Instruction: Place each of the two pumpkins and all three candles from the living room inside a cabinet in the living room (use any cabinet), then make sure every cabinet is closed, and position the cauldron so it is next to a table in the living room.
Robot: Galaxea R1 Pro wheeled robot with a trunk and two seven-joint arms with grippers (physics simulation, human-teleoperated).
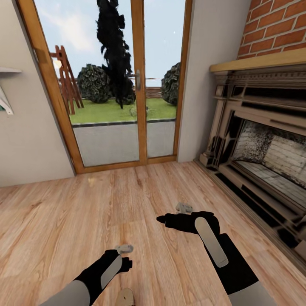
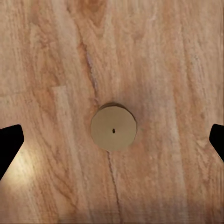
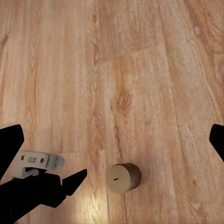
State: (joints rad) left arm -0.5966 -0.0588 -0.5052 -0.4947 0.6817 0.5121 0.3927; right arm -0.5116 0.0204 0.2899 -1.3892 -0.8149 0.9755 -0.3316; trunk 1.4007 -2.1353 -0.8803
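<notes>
The left gripper hangs spread wide directly above a candle standing on the floor, so the pickup looks begun and calls for lowering, while the right gripper is spread too.

The floor is warm honey-tan plank with darker grain streaks. A candle on it is flat cream-beige with a dark speck at its centre. Both arms are black with pale grey strips. The chimney is red-orange brick; the fireplace surround is beige and black. The door frames are orange-brown wood.
</notes>
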